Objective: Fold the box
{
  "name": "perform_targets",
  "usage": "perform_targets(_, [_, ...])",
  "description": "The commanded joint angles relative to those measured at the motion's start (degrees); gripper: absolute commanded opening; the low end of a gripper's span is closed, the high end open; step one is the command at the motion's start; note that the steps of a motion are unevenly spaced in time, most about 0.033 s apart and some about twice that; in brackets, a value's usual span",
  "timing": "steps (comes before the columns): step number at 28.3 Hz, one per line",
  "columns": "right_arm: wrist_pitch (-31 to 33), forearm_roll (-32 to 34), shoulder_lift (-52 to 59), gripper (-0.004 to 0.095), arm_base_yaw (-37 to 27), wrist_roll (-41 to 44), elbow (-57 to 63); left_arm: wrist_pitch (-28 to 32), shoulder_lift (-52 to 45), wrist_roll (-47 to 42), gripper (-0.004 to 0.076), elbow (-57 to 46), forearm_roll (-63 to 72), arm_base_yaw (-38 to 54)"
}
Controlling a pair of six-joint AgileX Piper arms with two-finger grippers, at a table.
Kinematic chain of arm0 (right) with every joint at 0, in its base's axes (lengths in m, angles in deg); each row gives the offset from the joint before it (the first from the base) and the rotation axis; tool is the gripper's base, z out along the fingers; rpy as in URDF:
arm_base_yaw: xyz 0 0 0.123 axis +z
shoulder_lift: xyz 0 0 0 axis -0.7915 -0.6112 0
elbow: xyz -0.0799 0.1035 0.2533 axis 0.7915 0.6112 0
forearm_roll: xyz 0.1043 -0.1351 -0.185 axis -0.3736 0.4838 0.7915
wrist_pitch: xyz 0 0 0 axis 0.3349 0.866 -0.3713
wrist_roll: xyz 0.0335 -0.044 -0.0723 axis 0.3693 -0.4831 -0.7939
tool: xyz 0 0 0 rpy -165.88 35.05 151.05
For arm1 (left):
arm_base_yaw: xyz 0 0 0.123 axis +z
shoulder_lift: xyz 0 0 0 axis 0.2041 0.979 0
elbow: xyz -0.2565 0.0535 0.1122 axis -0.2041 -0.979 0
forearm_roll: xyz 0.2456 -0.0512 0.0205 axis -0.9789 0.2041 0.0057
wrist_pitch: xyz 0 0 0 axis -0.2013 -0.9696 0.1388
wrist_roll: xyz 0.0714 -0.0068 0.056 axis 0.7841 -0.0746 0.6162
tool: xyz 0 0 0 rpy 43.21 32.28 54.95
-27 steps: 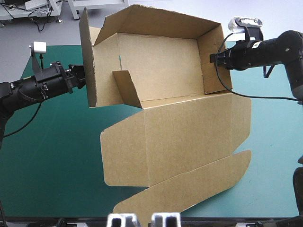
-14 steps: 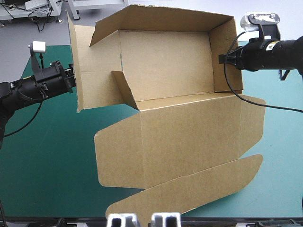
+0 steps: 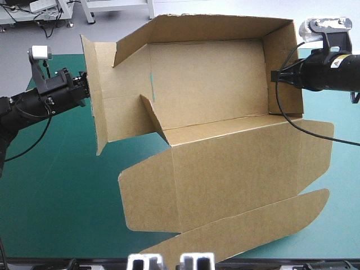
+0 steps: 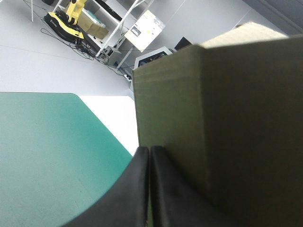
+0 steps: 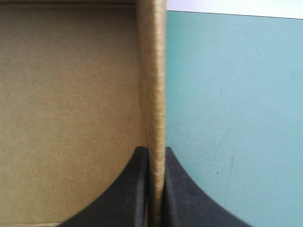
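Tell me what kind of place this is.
Probably a robot test bench or lab workstation, not a home. A table with a plain teal-green cover serves as the work surface, and the right gripper pinches a side wall of a half-folded brown box.

Two arms stretch inward, raised over the table [image 3: 50, 185]: the left arm [image 3: 39, 102] from the left edge, the right arm [image 3: 332, 73] from the right edge near the far corner. The left gripper [image 3: 85, 90] is shut against the outside of one side flap of the box [image 3: 208, 84]. The right gripper [image 3: 274, 76] pinches the opposite wall, black fingers [image 5: 139, 189] nearly meeting.
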State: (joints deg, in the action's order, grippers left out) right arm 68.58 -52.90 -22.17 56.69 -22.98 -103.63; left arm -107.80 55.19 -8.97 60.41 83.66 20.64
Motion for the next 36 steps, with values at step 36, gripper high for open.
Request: perform_targets(36, [-3.5, -0.6, 2.9, -0.0017, 0.2, 1.6, -1.6, 0.6, -6.6, 1.7, -0.0003, 7.5, -1.6, 3.0])
